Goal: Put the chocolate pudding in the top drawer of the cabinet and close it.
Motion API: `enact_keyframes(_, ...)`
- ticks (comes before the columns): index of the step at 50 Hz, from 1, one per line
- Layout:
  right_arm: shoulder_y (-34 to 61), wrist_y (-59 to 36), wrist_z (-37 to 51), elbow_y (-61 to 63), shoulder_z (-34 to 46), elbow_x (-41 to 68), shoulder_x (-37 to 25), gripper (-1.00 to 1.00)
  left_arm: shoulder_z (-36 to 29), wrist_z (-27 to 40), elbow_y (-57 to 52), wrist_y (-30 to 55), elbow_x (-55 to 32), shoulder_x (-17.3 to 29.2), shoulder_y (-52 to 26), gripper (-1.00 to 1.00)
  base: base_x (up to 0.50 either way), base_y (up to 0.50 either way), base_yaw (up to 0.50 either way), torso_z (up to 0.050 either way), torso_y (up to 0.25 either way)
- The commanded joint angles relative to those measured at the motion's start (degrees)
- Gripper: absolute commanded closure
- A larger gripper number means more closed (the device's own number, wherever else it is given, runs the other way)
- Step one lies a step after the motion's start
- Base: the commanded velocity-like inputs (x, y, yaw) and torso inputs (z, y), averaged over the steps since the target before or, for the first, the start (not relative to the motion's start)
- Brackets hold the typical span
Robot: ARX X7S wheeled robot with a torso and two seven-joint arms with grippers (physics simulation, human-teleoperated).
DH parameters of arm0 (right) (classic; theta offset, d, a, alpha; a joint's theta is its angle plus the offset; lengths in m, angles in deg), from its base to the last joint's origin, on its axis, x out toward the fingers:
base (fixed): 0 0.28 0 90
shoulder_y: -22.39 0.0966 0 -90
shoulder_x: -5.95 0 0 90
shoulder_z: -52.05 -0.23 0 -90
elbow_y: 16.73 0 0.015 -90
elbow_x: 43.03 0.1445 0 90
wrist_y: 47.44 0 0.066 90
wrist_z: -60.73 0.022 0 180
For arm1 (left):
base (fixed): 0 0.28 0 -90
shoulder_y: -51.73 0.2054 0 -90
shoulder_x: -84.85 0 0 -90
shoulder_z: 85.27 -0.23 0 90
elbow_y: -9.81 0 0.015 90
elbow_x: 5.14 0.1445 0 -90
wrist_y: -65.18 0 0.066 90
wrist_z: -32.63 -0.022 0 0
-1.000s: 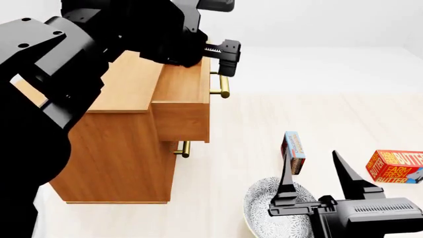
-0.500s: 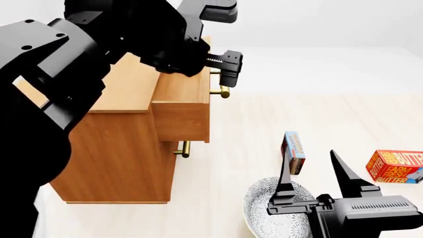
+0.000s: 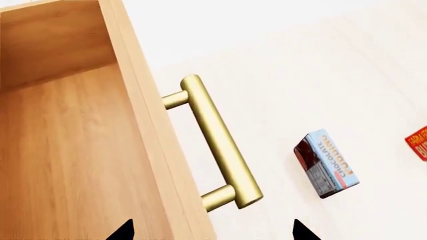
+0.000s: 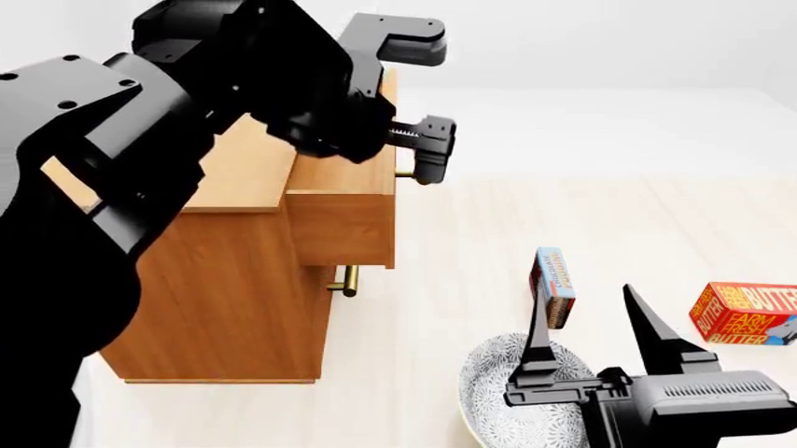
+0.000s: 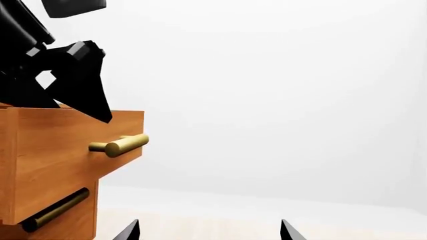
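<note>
Both claws spread, holding nothing.
Left claw (image 4: 424,140) hovers above the open top drawer (image 4: 342,177); right claw (image 4: 598,327) hangs near the pudding (image 4: 554,285).

Honey-brown wooden cabinet (image 4: 237,280) with pulled-out upper drawer (image 4: 345,201), black left gripper (image 4: 417,154) above its brass handle, slim red-and-blue carton (image 4: 554,285) upright beside speckled plate (image 4: 492,387)

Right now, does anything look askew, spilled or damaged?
Nothing stands out. The top drawer is pulled out of the cabinet and looks empty in the left wrist view; the chocolate pudding stands upright on the floor.
</note>
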Motion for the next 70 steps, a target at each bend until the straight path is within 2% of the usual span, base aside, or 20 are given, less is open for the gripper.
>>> enact_keyframes(1, -0.4, 0.4, 0.1, 0.0, -0.1, 0.2, -0.2, -1.00, -0.1, -0.4, 0.4, 0.2, -0.1, 0.0, 1.0, -1.00, 0.00, 0.00, 0.00, 0.000, 0.000)
enact_keyframes(45, 0.2, 0.8, 0.5, -0.9, 0.4, 0.7, -0.5, -1.00, -0.4, -1.4, 1.9, -0.1, -0.8, 0.0, 3.4, -1.00, 0.00, 0.00, 0.00, 0.000, 0.000)
enact_keyframes(70, 0.1, 1.5, 0.3, -1.6, 0.6, 1.6, -0.8, -1.00, -0.2, -5.7, -1.0, -2.4, -3.3, 0.0, 3.8, -1.00, 0.00, 0.00, 0.00, 0.000, 0.000)
